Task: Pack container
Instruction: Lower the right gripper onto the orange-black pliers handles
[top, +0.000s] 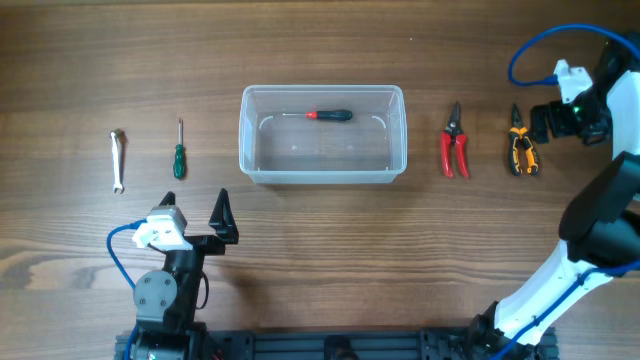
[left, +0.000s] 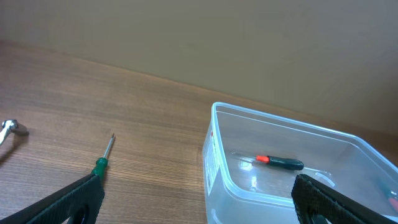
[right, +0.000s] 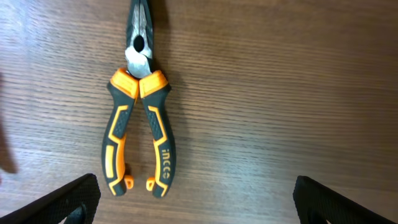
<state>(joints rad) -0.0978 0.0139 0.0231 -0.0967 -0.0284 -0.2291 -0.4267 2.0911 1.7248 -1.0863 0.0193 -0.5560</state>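
Container (top: 246, 140) on the tabletop (top: 330, 260) holds a red-handled screwdriver (top: 331, 115); left end effector (top: 195, 218) wide, empty; right end effector (right: 196, 202) wide above orange pliers (right: 140, 84).

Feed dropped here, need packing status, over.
Left gripper open, empty. Right gripper open by orange pliers. Container holds one red screwdriver. Wrench, green screwdriver, red cutters outside; nothing blocking.
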